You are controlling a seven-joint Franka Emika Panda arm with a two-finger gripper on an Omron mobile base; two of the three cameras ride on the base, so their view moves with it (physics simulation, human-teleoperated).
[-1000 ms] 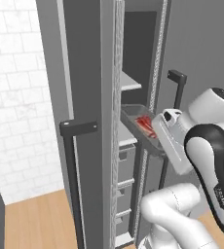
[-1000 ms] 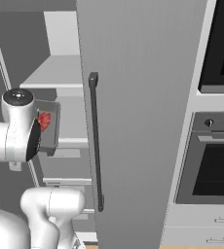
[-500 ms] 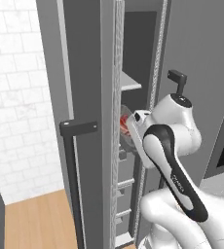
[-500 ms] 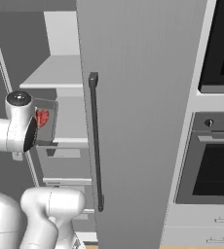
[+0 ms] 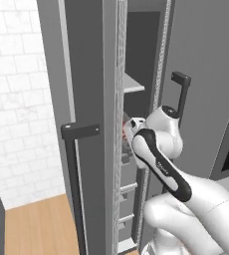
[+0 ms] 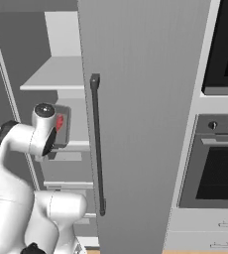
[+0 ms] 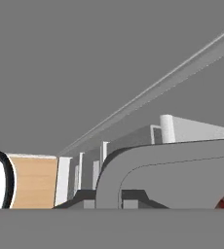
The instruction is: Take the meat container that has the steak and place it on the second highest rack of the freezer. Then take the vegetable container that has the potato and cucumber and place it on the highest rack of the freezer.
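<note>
The freezer (image 6: 136, 99) is standing open at the left of the right base view — its highest rack (image 6: 54, 74), a flat light grey shelf, is showing in the upper left. Below it a grey meat container (image 6: 62, 130) holding the steak (image 6: 59, 122) is sitting at the next shelf (image 6: 76, 145) — whether it is resting there, I cannot tell.

**Kitchen corner: tile, wood, ovens**

A white tiled wall (image 5: 22, 99) stands at the left, over a light wood floor (image 5: 37, 226). Tall grey cabinet fronts take up the middle. To the right, a built-in oven (image 6: 217, 163) with a dark glass door sits beneath a second black-fronted unit (image 6: 225, 44), with pale drawers (image 6: 205, 233) below. The light is even and soft.
</note>
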